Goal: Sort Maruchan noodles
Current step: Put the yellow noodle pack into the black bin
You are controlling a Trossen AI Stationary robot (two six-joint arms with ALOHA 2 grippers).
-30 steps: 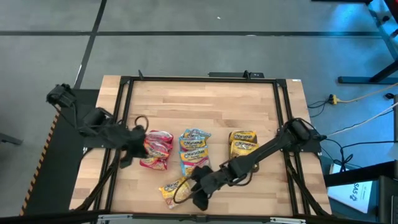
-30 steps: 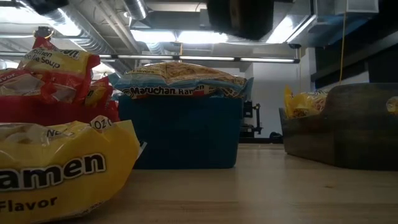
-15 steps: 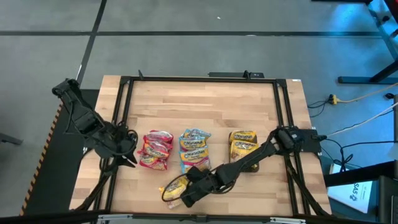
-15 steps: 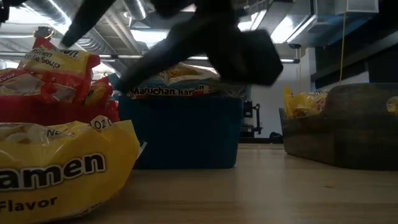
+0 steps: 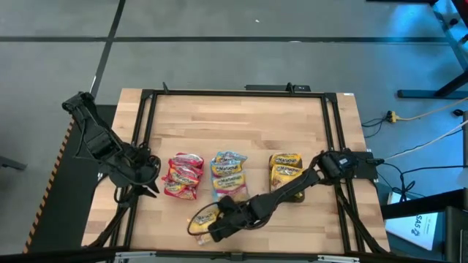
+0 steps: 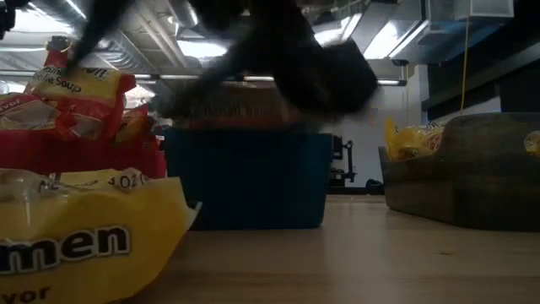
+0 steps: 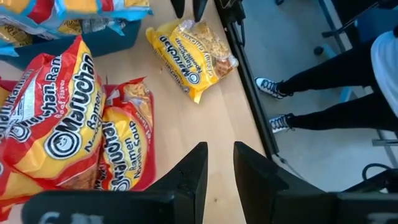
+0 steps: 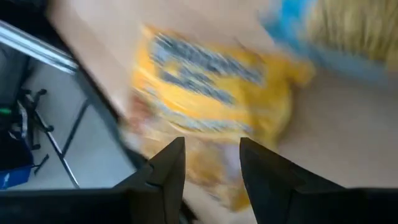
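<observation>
One yellow Maruchan packet [image 5: 202, 218] lies loose on the wood by the table's near edge; it also fills the low view's left foreground [image 6: 84, 236]. My right gripper [image 5: 214, 228] hovers open right at its near right end, and the packet [image 8: 211, 93] lies just ahead of the fingers. Red packets [image 5: 183, 175], blue-edged ones [image 5: 229, 174] and more yellow ones [image 5: 285, 169] lie piled in three trays. My left gripper [image 5: 152, 183] stands open with nothing between its fingers, left of the red pile [image 7: 68, 124]. My right gripper slants down over the loose yellow packet's near right end [image 8: 205, 143], with its fingers apart. Whether the fingers touch the packet, I cannot tell: the wrist view is blurred and the arm covers that spot from above.
The red tray [image 6: 76, 154], blue tray [image 6: 245, 181] and dark grey tray [image 6: 472, 181] stand in a row across the table's middle. A black metal frame [image 5: 234, 92] runs around the tabletop. A person's legs [image 7: 323, 81] stand beyond the near edge. Bare wood lies behind the trays.
My left gripper has drawn back from over the red pile toward the table's left edge. My right gripper has come down and to the left onto the loose yellow packet, rolling as it went. In the low view the packet's face has shifted downward.
</observation>
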